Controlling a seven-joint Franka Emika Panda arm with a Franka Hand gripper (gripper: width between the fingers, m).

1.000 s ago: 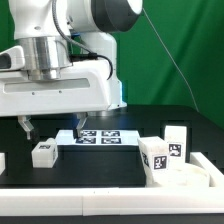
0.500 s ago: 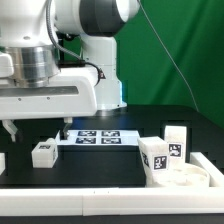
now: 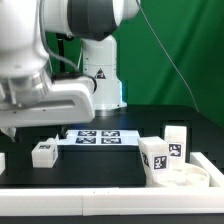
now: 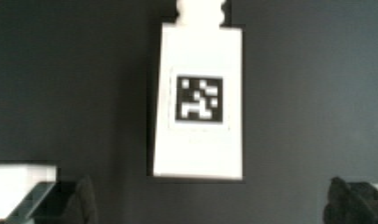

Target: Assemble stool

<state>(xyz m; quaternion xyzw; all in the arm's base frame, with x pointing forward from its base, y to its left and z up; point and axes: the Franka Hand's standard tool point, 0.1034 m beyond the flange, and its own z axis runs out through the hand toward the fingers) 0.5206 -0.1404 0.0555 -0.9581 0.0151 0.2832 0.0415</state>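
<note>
In the wrist view a white stool leg with a black-and-white tag lies flat on the black table. My gripper is above it, open and empty, with its dark fingertips wide apart just short of the leg's near end. In the exterior view one white leg lies at the left. The round seat sits at the right, with two tagged legs by it. My arm fills the upper left of the exterior view and the fingers show there below the hand.
The marker board lies at the back middle of the black table. A long white bar edges the table's front. Another white piece shows at the exterior view's left edge, and a white corner shows in the wrist view.
My arm has swung toward the exterior view's left and nearer the camera; the fingers, seen over the table before, are still in sight. The parts have not moved.
</note>
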